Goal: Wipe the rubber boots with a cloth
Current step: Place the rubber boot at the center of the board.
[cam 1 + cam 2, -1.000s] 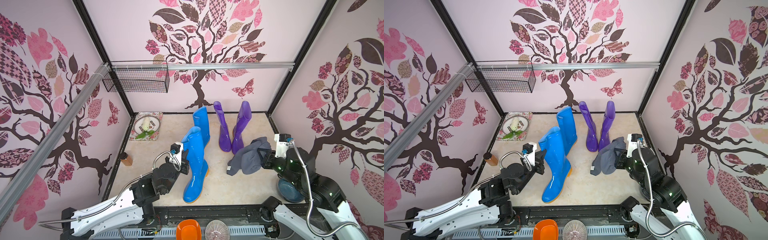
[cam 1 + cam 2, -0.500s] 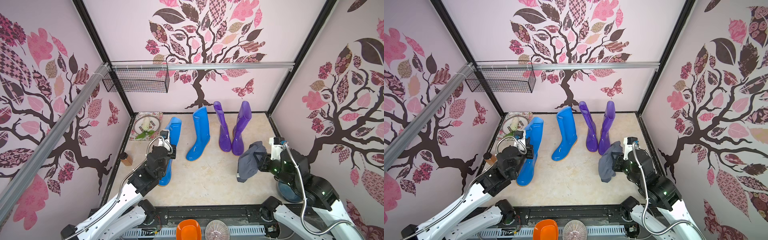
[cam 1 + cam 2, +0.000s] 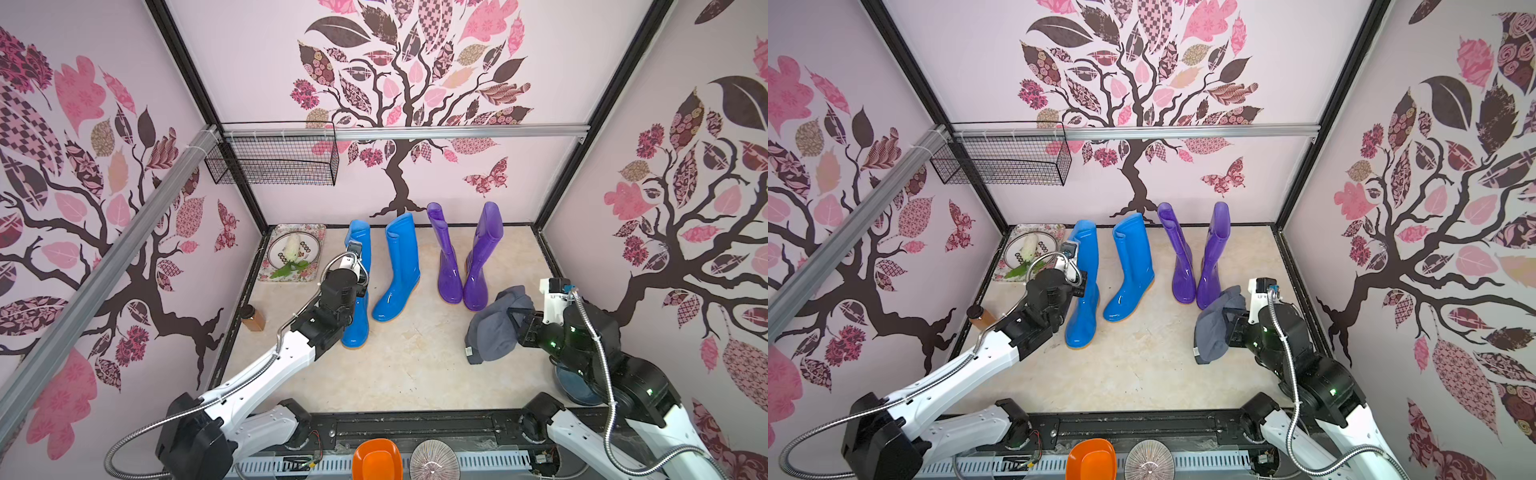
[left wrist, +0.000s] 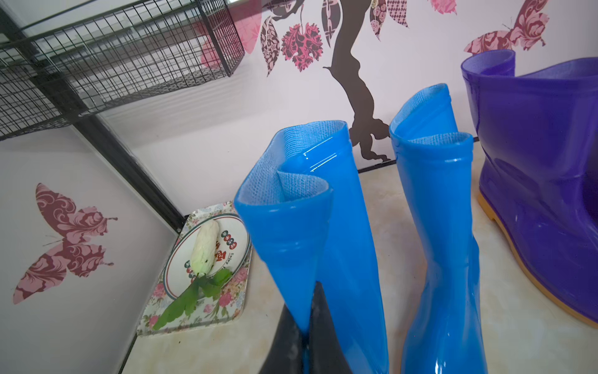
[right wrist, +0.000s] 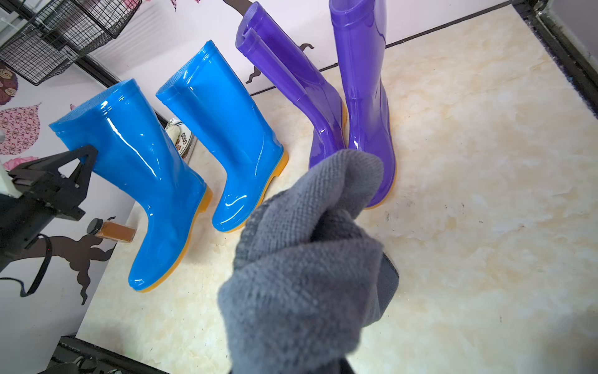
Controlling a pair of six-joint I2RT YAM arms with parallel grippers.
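Four rubber boots are in a row near the back wall: two blue (image 3: 358, 307) (image 3: 400, 266) and two purple (image 3: 448, 257) (image 3: 483, 253), all with orange soles. My left gripper (image 3: 356, 266) is shut on the shaft wall of the leftmost blue boot (image 4: 297, 233), both fingers outside, pinching a fold, just below the rim. That boot (image 5: 142, 168) is held upright with its sole just off the floor. My right gripper (image 3: 515, 320) is shut on the grey cloth (image 3: 492, 328), which hangs bunched in front of the right purple boot. The cloth (image 5: 301, 265) hides the right fingers in the wrist view.
A floral tray (image 3: 309, 232) with a plate and a vegetable lies at the back left. An amber jar (image 3: 252, 318) stands by the left wall. A wire basket (image 3: 274, 160) hangs above. A dark bowl (image 3: 575, 386) sits under my right arm. An orange bowl (image 3: 376, 459) and a ribbed plate (image 3: 434, 459) are at the front rail.
My left arm carried the blue boot from the front middle back and to the left, holding it upright beside the other blue boot. The right gripper with the cloth drew slightly right and lower.
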